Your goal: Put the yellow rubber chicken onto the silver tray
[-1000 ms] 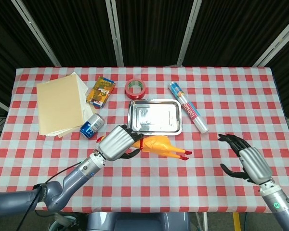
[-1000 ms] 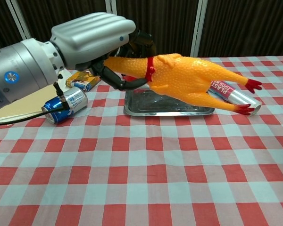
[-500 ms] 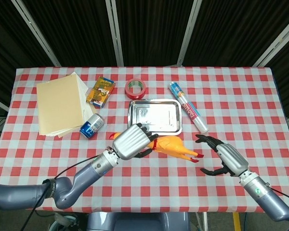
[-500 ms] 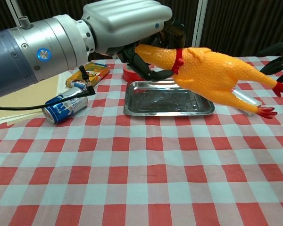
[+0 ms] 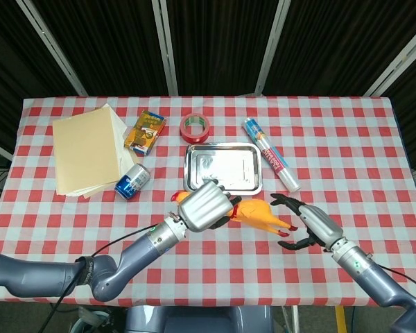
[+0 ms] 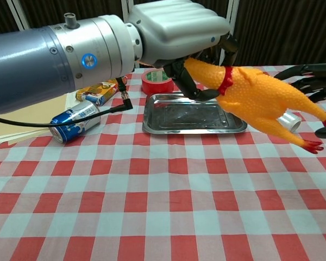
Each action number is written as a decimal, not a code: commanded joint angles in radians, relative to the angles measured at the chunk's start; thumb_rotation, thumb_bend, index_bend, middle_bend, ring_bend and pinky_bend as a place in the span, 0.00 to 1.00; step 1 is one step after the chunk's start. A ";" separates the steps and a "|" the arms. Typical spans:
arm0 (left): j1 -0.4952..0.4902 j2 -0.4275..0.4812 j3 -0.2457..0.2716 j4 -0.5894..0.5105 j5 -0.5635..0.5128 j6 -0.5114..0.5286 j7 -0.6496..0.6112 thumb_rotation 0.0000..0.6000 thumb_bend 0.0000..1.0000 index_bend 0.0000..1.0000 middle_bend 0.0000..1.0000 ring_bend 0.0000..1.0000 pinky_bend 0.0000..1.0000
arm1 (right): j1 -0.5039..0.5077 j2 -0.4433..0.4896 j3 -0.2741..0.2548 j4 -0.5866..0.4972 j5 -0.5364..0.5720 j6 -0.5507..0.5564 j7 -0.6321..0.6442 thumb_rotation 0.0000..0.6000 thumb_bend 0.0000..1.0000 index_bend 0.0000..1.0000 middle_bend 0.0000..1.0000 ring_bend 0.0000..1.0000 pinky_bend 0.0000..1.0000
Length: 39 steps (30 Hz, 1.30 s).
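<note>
Black curtains with slanted metal struts back the red-and-white checked counter (image 5: 333, 132) in the head view. Near its middle the silver tray (image 5: 223, 168) lies bare, so the task is not yet done. The left hand (image 5: 206, 206) grips the yellow rubber chicken (image 5: 258, 216) by the head and neck and holds it in the air just in front of the tray, tail and red feet pointing toward the right hand (image 5: 306, 220). That hand has its fingers spread apart and holds nothing, and lies close beside the feet; whether it touches them I cannot tell. What comes next, by my judgement, is for the right hand to take hold of the chicken. Around the tray are a red tape roll (image 5: 196, 127), a printed tube (image 5: 271, 162) just to its right, a small box (image 5: 145, 130), a blue can (image 5: 132, 182) on its side and a stack of cream paper (image 5: 88, 148); none lies between chicken and tray. From the chest view the left hand (image 6: 176, 27) holds the chicken (image 6: 258, 103) tilted, head up, body hanging before the tray's (image 6: 152, 128) right end and partly hiding the tube. The right hand's fingers (image 6: 309, 73) reach in at the right edge, apart, behind the chicken's legs. The can (image 6: 75, 121) and tape (image 6: 157, 82) stand well aside.
</note>
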 commanded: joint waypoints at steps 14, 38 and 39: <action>-0.080 -0.065 0.018 -0.014 -0.131 0.053 0.133 1.00 0.71 0.63 0.72 0.65 0.67 | 0.048 -0.044 0.034 0.001 0.126 -0.074 -0.063 1.00 0.24 0.09 0.18 0.14 0.17; -0.115 -0.078 0.063 -0.015 -0.163 0.108 0.114 1.00 0.71 0.63 0.72 0.65 0.67 | 0.057 -0.089 0.066 0.024 0.255 -0.091 -0.134 1.00 0.45 0.89 0.70 0.78 0.74; -0.116 -0.078 0.064 -0.016 -0.164 0.108 0.110 1.00 0.71 0.63 0.72 0.65 0.67 | 0.057 -0.091 0.067 0.026 0.259 -0.090 -0.140 1.00 0.46 0.90 0.71 0.79 0.75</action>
